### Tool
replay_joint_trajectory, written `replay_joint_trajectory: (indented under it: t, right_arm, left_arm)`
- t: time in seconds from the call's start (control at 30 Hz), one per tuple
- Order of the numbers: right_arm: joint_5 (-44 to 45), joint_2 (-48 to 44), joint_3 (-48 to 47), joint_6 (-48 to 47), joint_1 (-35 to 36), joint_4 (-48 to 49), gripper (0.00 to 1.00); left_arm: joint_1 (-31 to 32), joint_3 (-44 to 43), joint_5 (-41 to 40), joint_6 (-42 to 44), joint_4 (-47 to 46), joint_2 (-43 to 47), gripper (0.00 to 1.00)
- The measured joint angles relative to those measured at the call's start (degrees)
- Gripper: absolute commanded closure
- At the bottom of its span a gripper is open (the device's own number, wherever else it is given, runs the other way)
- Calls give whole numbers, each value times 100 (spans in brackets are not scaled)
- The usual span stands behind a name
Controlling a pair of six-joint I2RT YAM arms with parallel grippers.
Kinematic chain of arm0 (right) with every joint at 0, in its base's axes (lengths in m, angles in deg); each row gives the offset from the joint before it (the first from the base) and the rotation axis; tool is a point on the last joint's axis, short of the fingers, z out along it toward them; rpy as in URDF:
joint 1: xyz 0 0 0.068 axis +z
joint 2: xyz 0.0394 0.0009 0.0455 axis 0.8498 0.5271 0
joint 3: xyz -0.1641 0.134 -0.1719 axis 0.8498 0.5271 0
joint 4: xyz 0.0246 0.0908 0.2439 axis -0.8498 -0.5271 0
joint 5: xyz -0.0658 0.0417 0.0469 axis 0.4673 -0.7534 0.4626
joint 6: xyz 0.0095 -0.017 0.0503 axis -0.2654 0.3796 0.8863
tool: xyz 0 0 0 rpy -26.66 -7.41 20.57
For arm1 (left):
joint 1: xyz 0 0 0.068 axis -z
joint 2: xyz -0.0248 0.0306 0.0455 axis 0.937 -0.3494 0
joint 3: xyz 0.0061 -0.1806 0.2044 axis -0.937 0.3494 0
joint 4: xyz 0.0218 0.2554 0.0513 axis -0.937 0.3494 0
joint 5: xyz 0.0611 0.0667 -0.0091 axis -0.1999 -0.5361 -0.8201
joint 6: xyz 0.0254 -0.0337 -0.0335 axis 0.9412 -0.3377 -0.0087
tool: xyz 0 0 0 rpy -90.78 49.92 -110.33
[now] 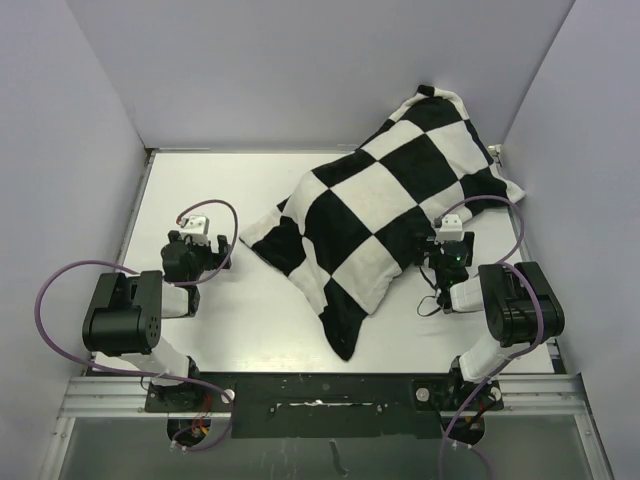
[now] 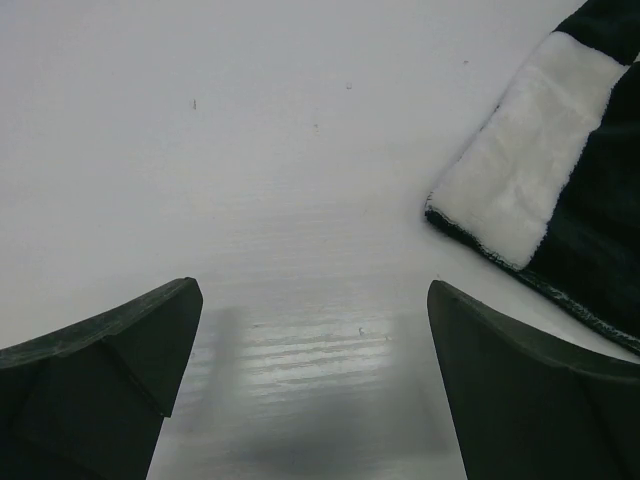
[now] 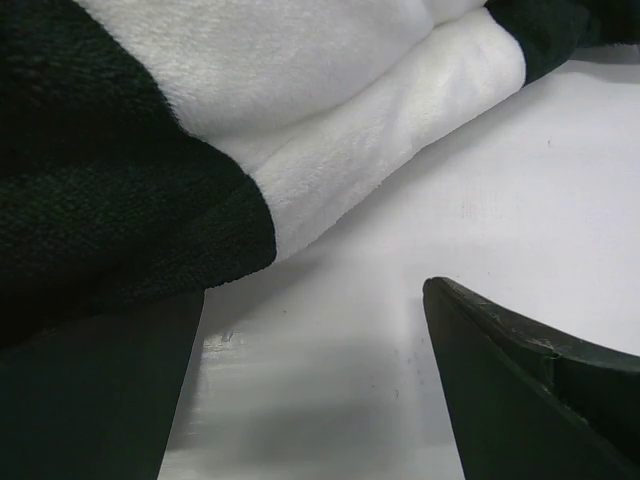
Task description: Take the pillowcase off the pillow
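Note:
The black-and-white checkered pillowcase (image 1: 385,210) lies filled and slanted across the table, from the back right corner toward the front middle. The pillow is hidden inside it. My left gripper (image 1: 197,228) is open and empty just above the table, left of the cover's left corner. In the left wrist view that corner (image 2: 525,180) lies to the upper right of the gripper (image 2: 312,290), apart from it. My right gripper (image 1: 452,235) is open at the cover's right edge. In the right wrist view the gripper (image 3: 315,300) holds nothing, and the pillowcase (image 3: 200,130) overhangs its left finger.
The white table (image 1: 250,320) is closed in by pale walls at the left, back and right. The pillowcase's far end leans on the back right corner (image 1: 495,150). Purple cables (image 1: 60,290) loop beside both arms.

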Motion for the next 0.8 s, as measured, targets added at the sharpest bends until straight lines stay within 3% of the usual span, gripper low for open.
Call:
replay_joint_trajectory:
  t: [0.23,0.33,0.43,0.6,0.8]
  right_arm:
    - [0,0,0,2,0,-2,2]
    - [-9,0,0,9,-26,-20,2]
    - [114,-127,7,37,2,-192,2]
    - [802,-1335,-656,525,118,-2315,2]
    - [409,-2601,-2164,2065,-835,-4214,2]
  left_arm:
    - [0,0,46,4,0,0,2]
    - [-122,-26,417,-7,127,20,2]
    - [-341,-560,737,-9,1351,184,2]
    - [-448,-2782,1484,334,3934,470,2]
    - [-164,-5062,2660,887,6439,638,2]
